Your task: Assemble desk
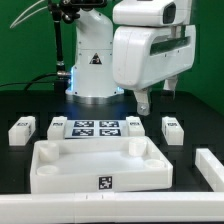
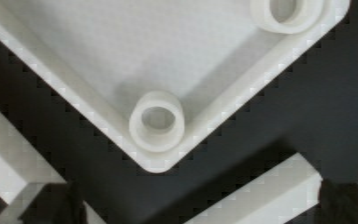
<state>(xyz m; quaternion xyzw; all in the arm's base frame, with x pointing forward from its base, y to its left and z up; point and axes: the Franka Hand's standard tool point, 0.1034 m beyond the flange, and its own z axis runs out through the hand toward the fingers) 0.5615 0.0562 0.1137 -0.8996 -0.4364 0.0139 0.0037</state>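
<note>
Hovering above the desk top (image 1: 70, 172) on the black table (image 1: 14, 165), the end effector (image 1: 155, 95) stands spread, empty; green wall (image 1: 15, 60) behind.

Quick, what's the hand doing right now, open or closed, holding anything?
Hand: open, holding nothing, up in the air over a corner of the desk top.

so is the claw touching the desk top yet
Apart. The exterior view shows the open claw hanging clear above the desk top, with dark table showing between the two.
</note>
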